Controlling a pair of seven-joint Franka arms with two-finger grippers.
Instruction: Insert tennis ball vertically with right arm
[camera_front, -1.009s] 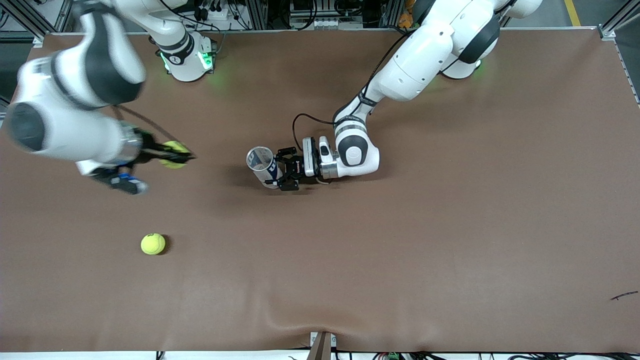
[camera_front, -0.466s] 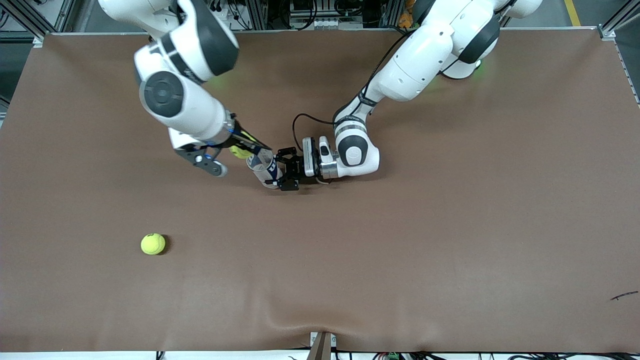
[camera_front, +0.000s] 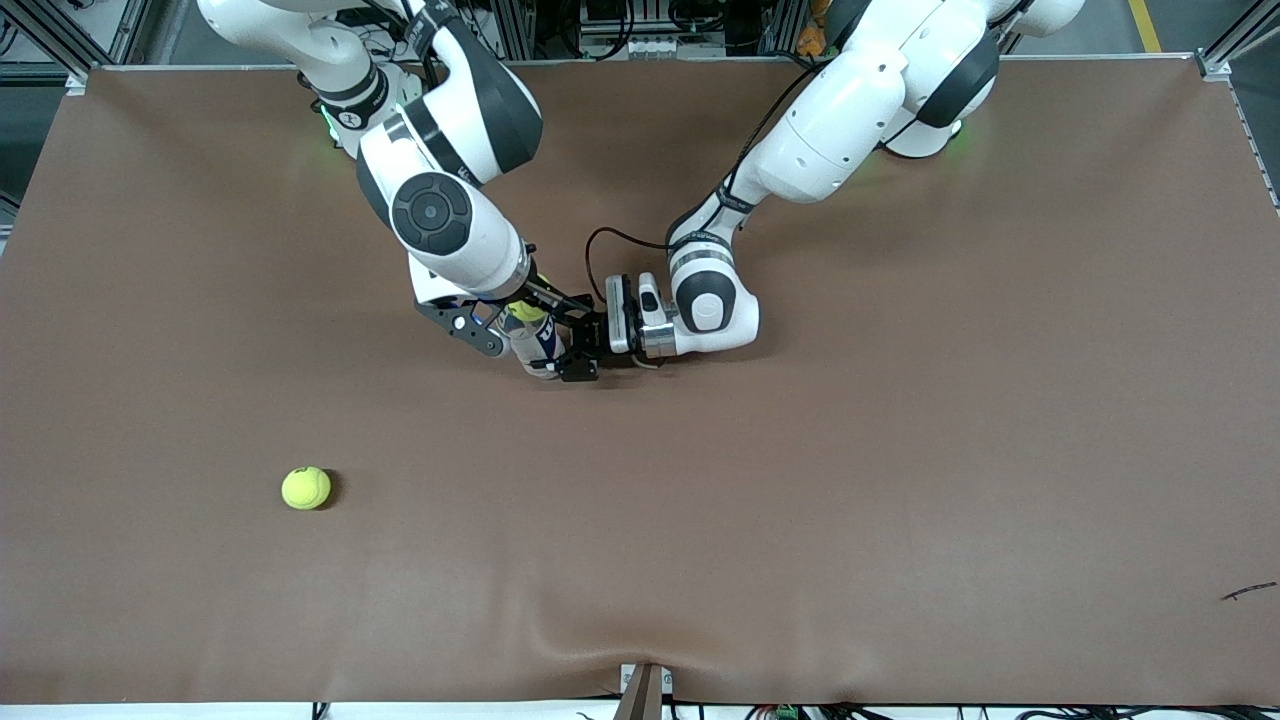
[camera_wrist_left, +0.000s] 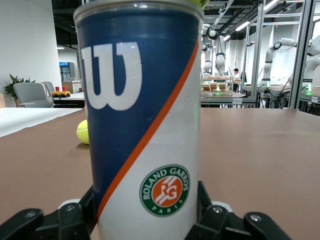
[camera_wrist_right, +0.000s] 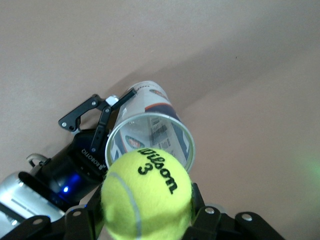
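A blue, white and orange Wilson tennis ball can (camera_front: 538, 348) stands upright near the middle of the table. My left gripper (camera_front: 572, 348) is shut on its lower part; the can (camera_wrist_left: 142, 120) fills the left wrist view. My right gripper (camera_front: 520, 312) is shut on a yellow-green tennis ball (camera_front: 524, 311) and holds it over the can's open mouth. In the right wrist view the ball (camera_wrist_right: 146, 194), marked Wilson 3, sits between my fingers just above the can's clear rim (camera_wrist_right: 150, 137).
A second tennis ball (camera_front: 305, 488) lies on the brown table nearer the front camera, toward the right arm's end; it also shows in the left wrist view (camera_wrist_left: 82, 132). A small dark scrap (camera_front: 1248, 591) lies near the table's front edge at the left arm's end.
My right arm has swung in from its own end of the table, carrying the ball to a spot over the can. The left arm and the can have not moved.
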